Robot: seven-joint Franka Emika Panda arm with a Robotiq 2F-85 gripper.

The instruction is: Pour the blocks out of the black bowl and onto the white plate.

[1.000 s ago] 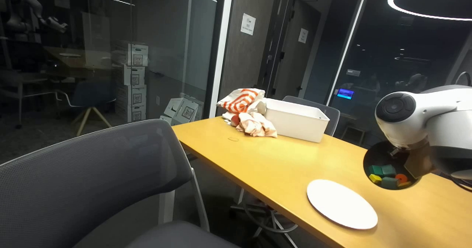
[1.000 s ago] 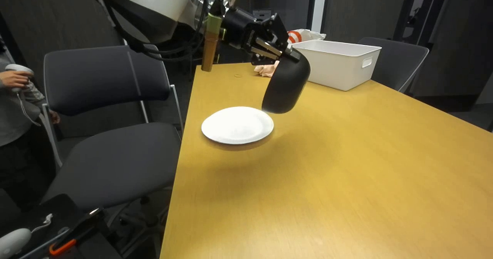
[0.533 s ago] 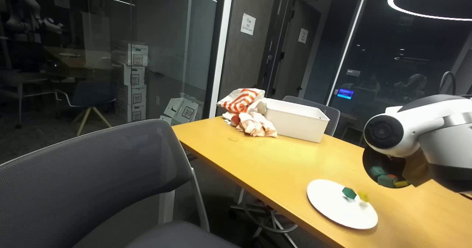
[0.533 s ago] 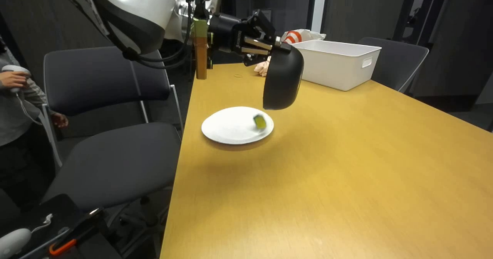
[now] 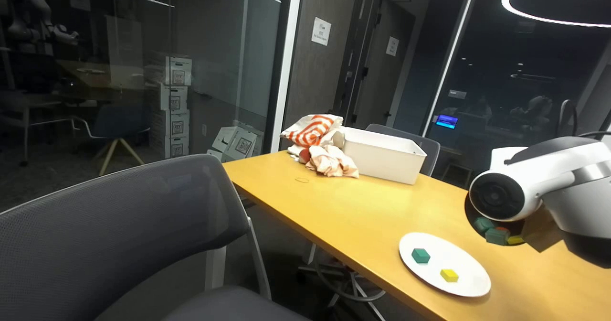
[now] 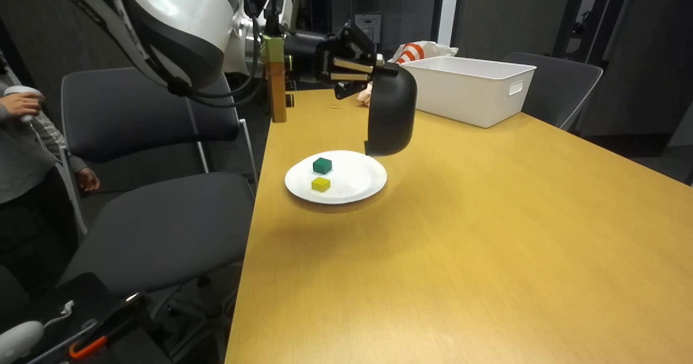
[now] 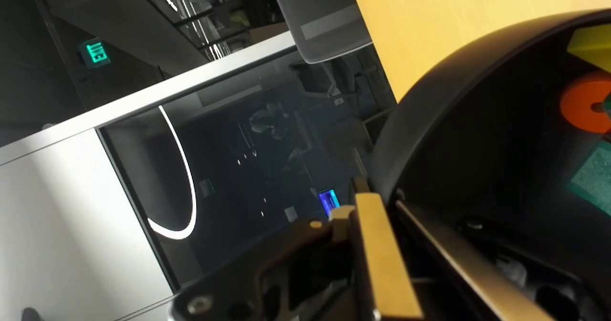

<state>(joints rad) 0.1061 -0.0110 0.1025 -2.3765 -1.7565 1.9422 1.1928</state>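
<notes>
My gripper (image 6: 381, 66) is shut on the rim of the black bowl (image 6: 393, 109). The bowl is tipped on its side above the right edge of the white plate (image 6: 357, 174). In the wrist view one fingertip is outside the bowl wall (image 7: 458, 68) and one inside. A green block (image 5: 420, 255) and a yellow block (image 5: 449, 275) lie on the plate. Several blocks are in the bowl: teal (image 5: 497, 236), yellow (image 5: 515, 240) and a round orange-red one (image 7: 584, 103). The arm hides the gripper and part of the bowl in an exterior view.
A white rectangular box (image 6: 465, 93) stands farther back on the yellow table (image 6: 460, 255), beside a crumpled white-and-orange bag (image 5: 312, 130). A grey chair (image 6: 157, 228) stands along the table edge near the plate. A person (image 6: 32, 136) stands behind it.
The bowl has tipped further and moved slightly toward the plate. A green and a yellow block have dropped from it and come to rest on the plate. The gripper has kept its hold.
</notes>
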